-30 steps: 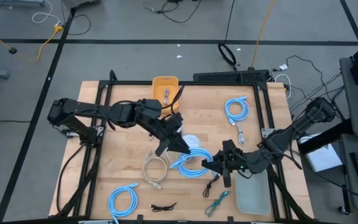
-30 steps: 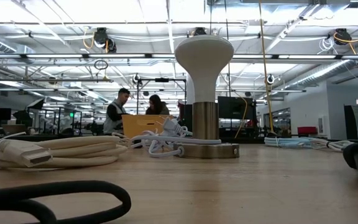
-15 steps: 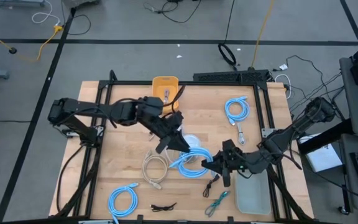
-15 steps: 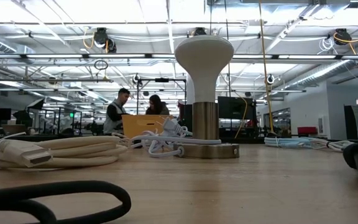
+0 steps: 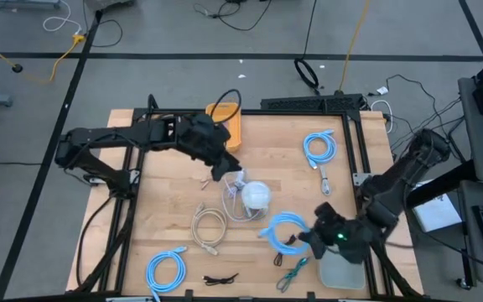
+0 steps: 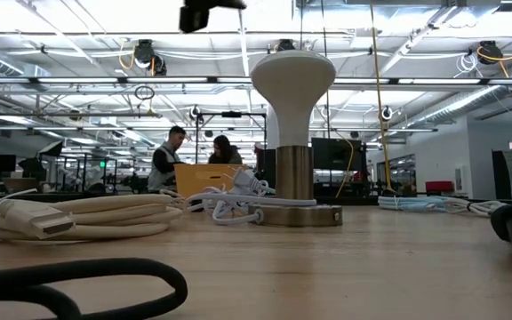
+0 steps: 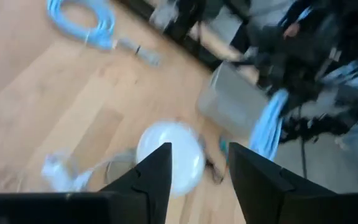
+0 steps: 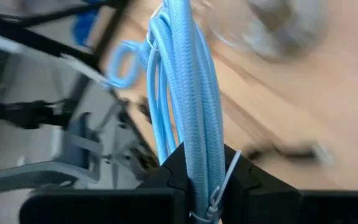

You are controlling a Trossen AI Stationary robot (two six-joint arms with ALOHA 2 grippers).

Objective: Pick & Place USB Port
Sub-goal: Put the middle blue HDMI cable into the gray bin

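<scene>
On the light wooden counter (image 5: 166,218), three coiled light-blue cables are showing in the high view. One is lying at about two o'clock (image 5: 319,148), one at seven o'clock (image 5: 166,270), and one, a coiled light-blue USB cable (image 5: 282,231), is sitting at about five o'clock, gripped by the right tool (image 5: 313,242). In the right wrist view its fingers are pinching closed on that bundle (image 8: 188,106), which is standing up out of them.

The left tool (image 5: 222,164) is hovering near the counter's centre toward eleven o'clock, just beside the white dome-shaped lamp on a metal stem (image 5: 255,195). Seen past its own fingers, which are standing parted with nothing between them, the white dome (image 7: 169,155) is lying below.

One cream coiled cable (image 5: 209,225) is lying at eight o'clock of the lamp. One orange plastic bin (image 5: 228,122) is sitting at the twelve o'clock edge, and one clear plastic tray (image 5: 340,270) at five o'clock. Two small black cables (image 5: 221,278) are lying along the near edge. Two people (image 6: 185,156) are sitting in the room beyond.
</scene>
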